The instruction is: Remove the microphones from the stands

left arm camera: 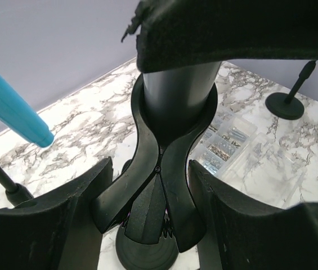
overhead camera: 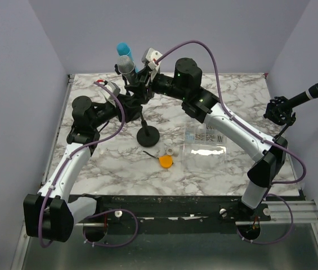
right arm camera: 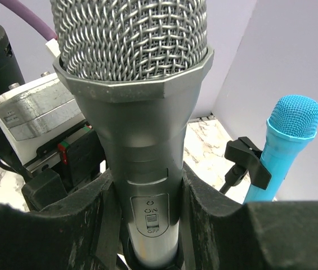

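A grey microphone [overhead camera: 126,64] with a silver mesh head stands upright in the black spring clip [left arm camera: 159,169] of a stand whose round base [overhead camera: 148,135] rests on the marble table. My right gripper [overhead camera: 142,81] is shut on the microphone's body [right arm camera: 142,146] just above its ON/OFF switch, with a finger on each side [right arm camera: 146,188]. My left gripper [overhead camera: 129,101] sits lower, its fingers closed against the two levers of the clip [left arm camera: 150,185]. The microphone's dark lower body [left arm camera: 178,95] still sits in the clip's ring.
A blue microphone [overhead camera: 124,48] on its own stand is just behind, close to my right gripper [right arm camera: 282,146]. A black microphone [overhead camera: 310,93] stands at the right edge. A clear box of screws [overhead camera: 204,138], an orange disc [overhead camera: 165,162] and a small white cap [overhead camera: 170,152] lie mid-table.
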Robot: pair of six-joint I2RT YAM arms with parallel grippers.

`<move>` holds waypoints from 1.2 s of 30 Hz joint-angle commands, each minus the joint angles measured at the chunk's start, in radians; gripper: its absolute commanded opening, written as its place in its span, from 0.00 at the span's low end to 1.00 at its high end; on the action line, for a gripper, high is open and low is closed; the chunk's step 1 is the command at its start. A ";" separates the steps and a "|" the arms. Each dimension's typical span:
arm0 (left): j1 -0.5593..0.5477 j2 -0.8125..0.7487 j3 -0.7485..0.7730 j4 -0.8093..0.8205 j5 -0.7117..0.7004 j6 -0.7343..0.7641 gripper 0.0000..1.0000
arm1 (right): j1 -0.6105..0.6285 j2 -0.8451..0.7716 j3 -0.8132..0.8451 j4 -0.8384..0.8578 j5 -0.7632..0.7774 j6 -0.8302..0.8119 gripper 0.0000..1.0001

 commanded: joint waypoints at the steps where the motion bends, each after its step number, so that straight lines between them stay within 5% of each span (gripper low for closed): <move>1: 0.000 0.009 -0.006 -0.032 -0.029 -0.001 0.00 | 0.026 -0.076 -0.049 0.191 0.007 0.034 0.01; 8: 0.006 -0.021 -0.040 0.017 -0.078 -0.039 0.79 | 0.024 -0.100 -0.152 0.207 0.104 -0.009 0.01; 9: 0.009 -0.028 -0.040 0.013 -0.074 -0.033 0.83 | 0.024 -0.099 -0.156 0.206 0.104 -0.011 0.01; 17: 0.055 -0.092 -0.079 0.031 -0.024 0.010 0.87 | 0.019 -0.099 -0.154 0.187 0.125 -0.014 0.01; 23: 0.054 -0.060 -0.065 0.030 0.025 0.004 0.74 | 0.019 -0.095 -0.145 0.186 0.116 -0.004 0.01; 31: 0.053 -0.042 -0.042 -0.024 0.051 0.018 0.81 | 0.020 -0.088 -0.134 0.181 0.113 -0.003 0.01; 36: 0.052 -0.036 -0.038 -0.023 0.056 0.019 0.76 | 0.019 -0.087 -0.129 0.180 0.110 0.000 0.01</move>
